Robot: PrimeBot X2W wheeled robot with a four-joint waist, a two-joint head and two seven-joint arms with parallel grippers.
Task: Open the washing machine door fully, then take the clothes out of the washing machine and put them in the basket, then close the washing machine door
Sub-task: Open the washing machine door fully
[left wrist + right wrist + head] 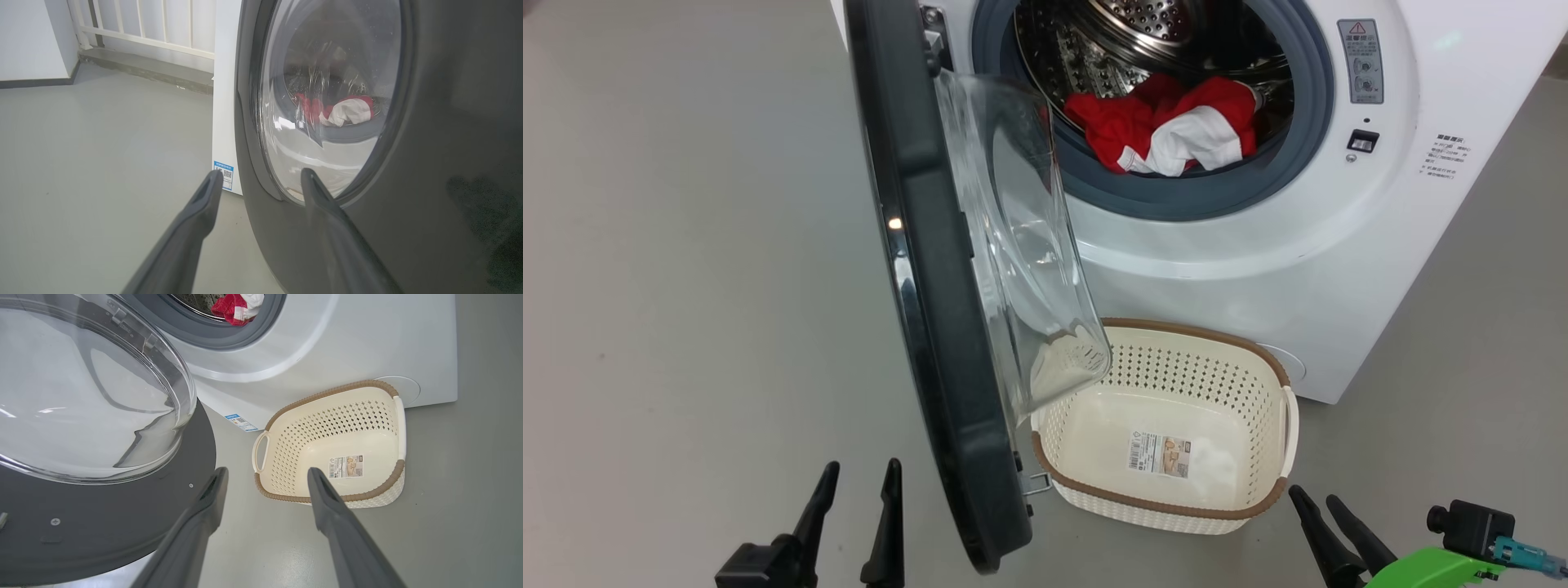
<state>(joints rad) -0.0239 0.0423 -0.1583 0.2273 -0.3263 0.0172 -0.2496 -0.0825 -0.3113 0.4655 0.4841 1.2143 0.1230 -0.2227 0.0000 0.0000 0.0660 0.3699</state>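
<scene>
The large round door point(931, 310), with its wide glossy black rim and bulging clear glass bowl, was found standing open from the big white front-loading washing machine point(1258, 269) and was seen nearly edge-on in the head view. The clothes point(1168, 122), a bright red soft bundle with white panels, were lying in the perforated steel drum point(1127, 33), against the lower lip of the grey rubber ring point(1176, 204). The small cream plastic basket point(1168, 508), perforated and rimmed in brown weave, was set on the grey floor point(686, 245) just in front of the machine, a paper label point(1160, 454) on its bottom. Its left end was overhung by the glass bowl. The left hand point(863, 464) was held at the door's outer side, fingers spread and nothing gripped, so the door stood between it and both drum and basket. The right hand point(1313, 493) was held near the basket's near right corner, likewise released. A small blue label point(224, 174) was seen low on the machine, with a white railing point(163, 24) beyond.
</scene>
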